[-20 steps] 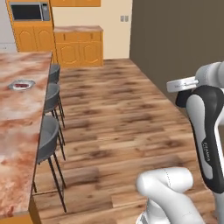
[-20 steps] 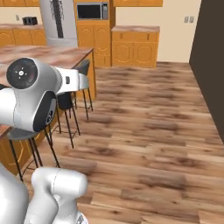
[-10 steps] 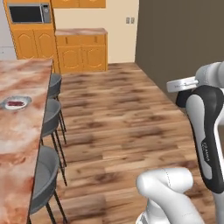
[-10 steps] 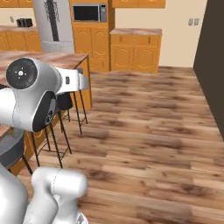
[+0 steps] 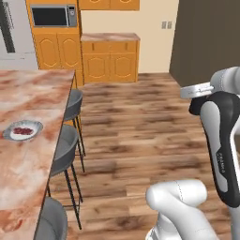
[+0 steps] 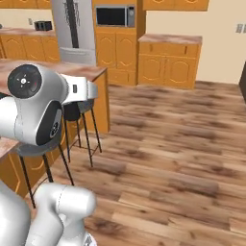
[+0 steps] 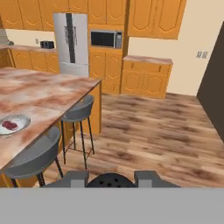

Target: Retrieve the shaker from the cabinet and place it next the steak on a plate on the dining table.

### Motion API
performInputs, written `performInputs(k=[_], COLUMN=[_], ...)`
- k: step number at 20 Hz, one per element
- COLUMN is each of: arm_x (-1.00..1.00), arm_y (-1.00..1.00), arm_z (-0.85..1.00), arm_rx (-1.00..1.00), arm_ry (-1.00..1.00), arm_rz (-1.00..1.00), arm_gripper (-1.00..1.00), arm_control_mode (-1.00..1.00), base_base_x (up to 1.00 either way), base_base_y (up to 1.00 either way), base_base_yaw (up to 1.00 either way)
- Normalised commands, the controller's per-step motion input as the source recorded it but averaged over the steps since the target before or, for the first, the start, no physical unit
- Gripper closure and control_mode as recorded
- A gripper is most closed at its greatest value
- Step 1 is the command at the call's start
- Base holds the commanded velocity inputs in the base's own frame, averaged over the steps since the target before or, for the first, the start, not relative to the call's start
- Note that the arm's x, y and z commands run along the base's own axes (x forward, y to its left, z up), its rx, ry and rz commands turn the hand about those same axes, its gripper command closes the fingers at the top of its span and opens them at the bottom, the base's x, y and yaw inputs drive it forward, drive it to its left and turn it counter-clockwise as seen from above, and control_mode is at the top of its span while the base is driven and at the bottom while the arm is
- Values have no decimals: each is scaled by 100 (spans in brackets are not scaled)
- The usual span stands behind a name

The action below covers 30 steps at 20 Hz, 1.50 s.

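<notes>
So the base has been rolling along the dining table (image 5: 28,178) over the last second, and since the whole picture slid in both base views, that's the cameras moving, not the stuff on the surface. In the left base view the plate (image 5: 23,131) with the steak (image 5: 22,131) used to sit far up along the left edge, and now it's much nearer and lower, just left of the grey stools (image 5: 64,150). The hand view has the same plate (image 7: 13,124) at its left edge with the red steak (image 7: 9,126) in the middle of it. The pincer (image 7: 112,180) sits at the bottom of the hand view with the shaker (image 7: 111,180) between the fingertips (image 7: 73,178), its dark perforated top poking up, so I'd call it clenched on the shaker, though the contact itself is cut off by the frame edge. My read: the cabinet part is done and this is the carry leg. The plate is closer but still off to the left, so the arm needs to swing over the surface before setting the shaker down beside the steak
</notes>
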Motion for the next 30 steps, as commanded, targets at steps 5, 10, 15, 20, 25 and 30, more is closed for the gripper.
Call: performInputs(k=[5, 10, 15, 20, 25, 30], arm_x=[0, 0, 0, 0, 0, 0], arm_y=[0, 0, 0, 0, 0, 0], arm_z=[0, 0, 0, 0, 0, 0], arm_rx=[0, 0, 0, 0, 0, 0], arm_ry=[0, 0, 0, 0, 0, 0], arm_rz=[0, 0, 0, 0, 0, 0], arm_gripper=[100, 100, 100, 100, 100, 100], arm_control_mode=[100, 100, 100, 100, 100, 100], base_base_x=[86, 66, 68, 77, 74, 72], base_base_y=[0, 0, 0, -5, -19, -34], base_base_yaw=[33, 45, 49, 51, 52, 56])
